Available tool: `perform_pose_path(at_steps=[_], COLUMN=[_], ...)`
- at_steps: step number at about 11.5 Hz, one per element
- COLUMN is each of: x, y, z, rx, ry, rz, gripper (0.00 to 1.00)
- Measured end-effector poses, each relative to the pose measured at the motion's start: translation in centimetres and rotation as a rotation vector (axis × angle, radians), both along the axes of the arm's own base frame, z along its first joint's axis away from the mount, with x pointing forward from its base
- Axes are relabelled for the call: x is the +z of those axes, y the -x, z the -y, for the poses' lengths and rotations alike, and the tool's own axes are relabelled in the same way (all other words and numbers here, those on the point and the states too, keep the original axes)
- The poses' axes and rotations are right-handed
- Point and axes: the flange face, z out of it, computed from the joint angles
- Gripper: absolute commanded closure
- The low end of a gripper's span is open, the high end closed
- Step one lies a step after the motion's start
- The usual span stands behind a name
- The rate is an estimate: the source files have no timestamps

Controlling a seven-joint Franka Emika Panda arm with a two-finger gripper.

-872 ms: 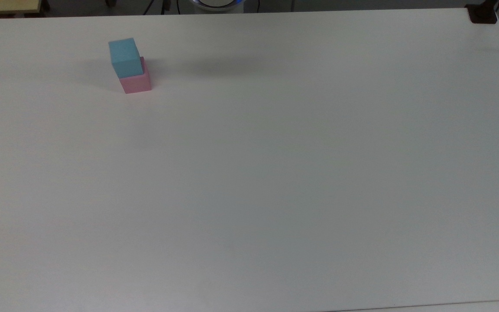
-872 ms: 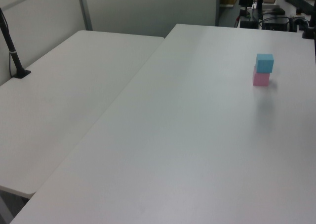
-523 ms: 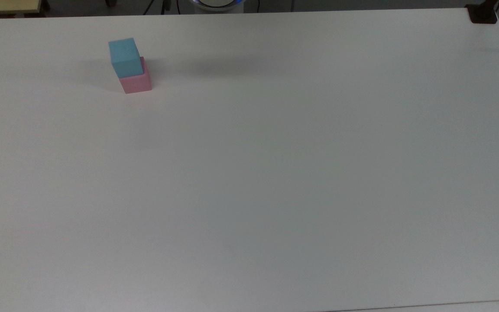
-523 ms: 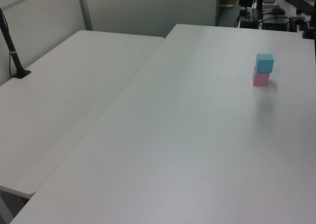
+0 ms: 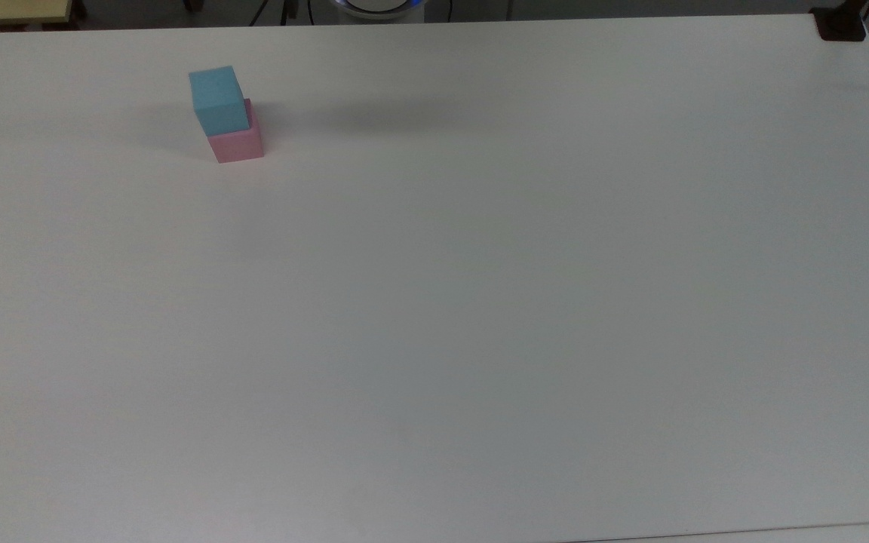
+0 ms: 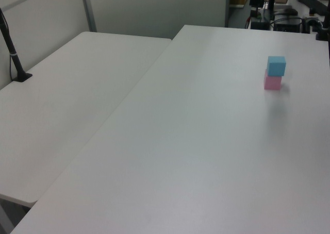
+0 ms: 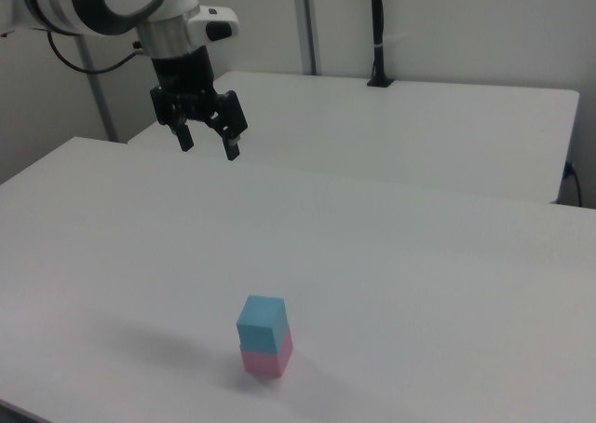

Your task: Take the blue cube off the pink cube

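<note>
On the white table (image 5: pixel 480 302): blue cube (image 5: pixel 216 99) stacked atop pink cube (image 5: pixel 236 141).
Gripper (image 7: pixel 208 148) hangs high at the right view's 10 o'clock, fingers spread, well apart from the stack.

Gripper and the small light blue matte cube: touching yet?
Apart. In the right view the open gripper hangs high above the table, with bare tabletop between it and the light blue cube.
</note>
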Motion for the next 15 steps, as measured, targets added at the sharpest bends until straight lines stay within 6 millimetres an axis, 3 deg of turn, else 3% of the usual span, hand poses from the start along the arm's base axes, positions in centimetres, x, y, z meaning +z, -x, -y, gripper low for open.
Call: perform_pose_path(at_steps=[3,5,7,9,11,13,15], x=[-0.2,-1.5,-3.4,-6.4,-10.8,-15.3,-18.4], y=[0.2,0.7,1.6,2.6,3.2,3.2,3.3], z=[0.6,1.7,4.2,7.7,10.1,10.6,10.9], rx=[0.024,0.195,0.355,0.362,0.336,0.327,0.304], ry=[0.018,0.069,0.068,0.034,-0.001,-0.018,-0.029], rz=[-0.015,-0.099,-0.217,-0.302,-0.367,-0.405,-0.437], gripper=[0.00,0.00,0.00,0.00,0.00,0.00,0.00])
